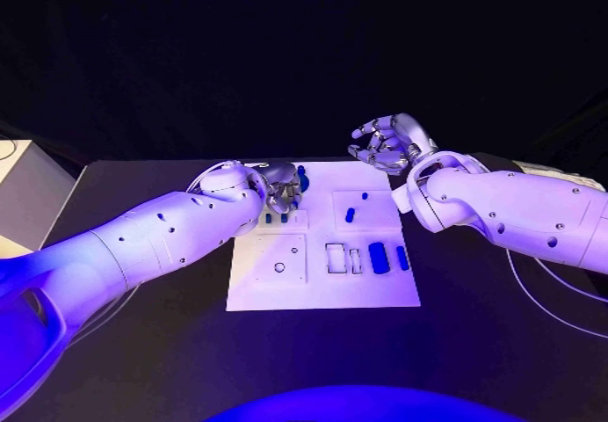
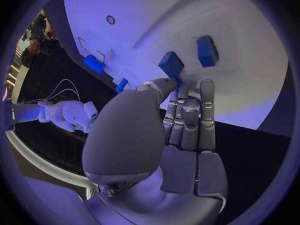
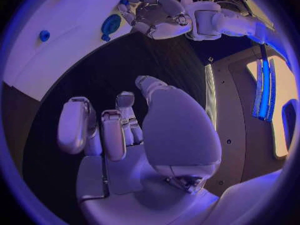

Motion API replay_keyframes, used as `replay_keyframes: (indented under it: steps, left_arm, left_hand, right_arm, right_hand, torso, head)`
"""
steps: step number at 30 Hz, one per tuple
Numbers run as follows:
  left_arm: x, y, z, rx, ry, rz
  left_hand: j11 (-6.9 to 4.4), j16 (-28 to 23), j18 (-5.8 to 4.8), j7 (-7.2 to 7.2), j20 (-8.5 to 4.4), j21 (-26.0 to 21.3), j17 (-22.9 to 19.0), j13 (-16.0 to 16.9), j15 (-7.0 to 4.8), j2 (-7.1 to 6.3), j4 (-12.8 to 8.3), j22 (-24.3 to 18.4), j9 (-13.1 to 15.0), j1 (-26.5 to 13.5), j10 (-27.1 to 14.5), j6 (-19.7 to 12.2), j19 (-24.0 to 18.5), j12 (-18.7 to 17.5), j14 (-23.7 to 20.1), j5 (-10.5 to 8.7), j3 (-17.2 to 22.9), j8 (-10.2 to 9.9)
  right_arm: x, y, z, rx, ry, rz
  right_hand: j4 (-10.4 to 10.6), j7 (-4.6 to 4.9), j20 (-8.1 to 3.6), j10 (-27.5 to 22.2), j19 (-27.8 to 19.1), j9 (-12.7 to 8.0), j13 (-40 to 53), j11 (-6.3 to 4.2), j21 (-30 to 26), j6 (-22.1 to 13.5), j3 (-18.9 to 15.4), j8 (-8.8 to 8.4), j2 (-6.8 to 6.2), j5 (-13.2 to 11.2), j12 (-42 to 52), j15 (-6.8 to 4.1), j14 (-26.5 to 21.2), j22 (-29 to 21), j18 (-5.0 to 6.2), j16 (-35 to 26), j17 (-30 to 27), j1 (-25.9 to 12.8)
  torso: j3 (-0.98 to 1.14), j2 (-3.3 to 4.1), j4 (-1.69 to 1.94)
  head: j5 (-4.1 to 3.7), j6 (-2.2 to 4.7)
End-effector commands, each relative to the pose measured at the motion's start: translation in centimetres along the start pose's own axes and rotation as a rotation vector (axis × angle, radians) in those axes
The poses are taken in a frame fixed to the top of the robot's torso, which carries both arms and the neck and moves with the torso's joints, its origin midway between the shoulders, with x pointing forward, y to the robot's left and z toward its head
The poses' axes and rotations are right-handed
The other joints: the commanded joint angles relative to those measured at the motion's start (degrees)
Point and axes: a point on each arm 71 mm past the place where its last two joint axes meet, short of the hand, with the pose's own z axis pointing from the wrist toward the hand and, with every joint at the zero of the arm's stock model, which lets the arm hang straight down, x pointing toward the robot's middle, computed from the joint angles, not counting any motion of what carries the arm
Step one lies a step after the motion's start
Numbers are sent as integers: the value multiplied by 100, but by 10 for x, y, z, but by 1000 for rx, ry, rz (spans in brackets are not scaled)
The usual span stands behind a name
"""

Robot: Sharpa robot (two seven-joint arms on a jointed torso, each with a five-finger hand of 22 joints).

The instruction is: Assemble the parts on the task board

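Left robot hand: the left robot hand hovers over the far-left part of the task board, fingers pointing down at the plate; in the left wrist view its fingertips are at a small blue block. I cannot tell whether they pinch it or just touch it.
Which way the part lies: directly beyond the fingertips, so the reach is straight ahead of the hand, no sideways shift.
Neighbour: a second blue block stands just beside the first, apart from the fingers.
Right robot hand: the right robot hand is raised past the board's far-right corner, fingers curled inward on nothing, well apart from any part.
Nearer hand: the left, clearly.
Loose parts: on the near-right of the board a long blue bar and a slimmer blue piece lie side by side, long axes running near to far.
Worktop: the black worktop carries the board at its middle.
Judgement: the coming move looks like the left hand's work, turning on that block.
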Motion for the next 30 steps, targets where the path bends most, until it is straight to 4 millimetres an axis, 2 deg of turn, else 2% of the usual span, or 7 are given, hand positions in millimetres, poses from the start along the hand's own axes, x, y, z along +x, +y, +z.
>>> replay_keyframes:
  steps: [1,7,15,30]
  left_arm:
    - [7,-2,1,17,32,-4]
    - [6,-1,1,19,12,-5]
    - [3,-1,1,43,-52,-9]
    - [-4,2,-9,62,-96,-52]
  left_hand:
    - [-10,44,84,-7,-33,54,33,0,-5,44,-46,27,-7,-12,54,53,13,-41,57,-12,17,-18]
    - [-21,100,59,-12,-41,172,136,1,-18,62,-96,178,-9,-24,129,113,113,-66,149,-15,52,-33]
    - [-82,219,-11,-52,-99,493,448,29,-81,105,-286,588,23,-43,436,387,416,-165,438,-12,171,-49]
    - [-74,214,-23,-34,-116,565,442,15,-80,98,-357,657,24,-132,527,424,466,-368,502,-13,263,-155]
  right_arm:
    - [2,2,0,-13,12,1]
    - [2,2,0,-13,13,2]
    - [2,2,0,-13,13,1]
    - [0,1,0,-11,10,0]
  right_hand:
    - [-7,13,-28,0,-7,8,-5,-1,2,7,33,34,-43,31,-32,-38,307,5,44,6,300,-36]
    - [-5,13,-29,9,-3,9,-7,-1,6,8,37,37,-38,34,-30,-39,307,10,42,4,296,-40]
    - [-5,13,-29,9,-3,9,-7,-1,6,8,37,37,-38,34,-30,-39,307,10,42,4,296,-40]
    - [-5,13,-29,9,-3,9,-7,-1,6,8,37,37,-38,34,-30,-39,307,10,42,4,296,-40]
  torso:
    - [1,7,1]
    - [-2,-1,-1]
    - [1,-10,1]
    - [-6,-21,17]
  head:
    - [2,-5]
    - [-6,-5]
    - [-3,7]
    - [-15,74]
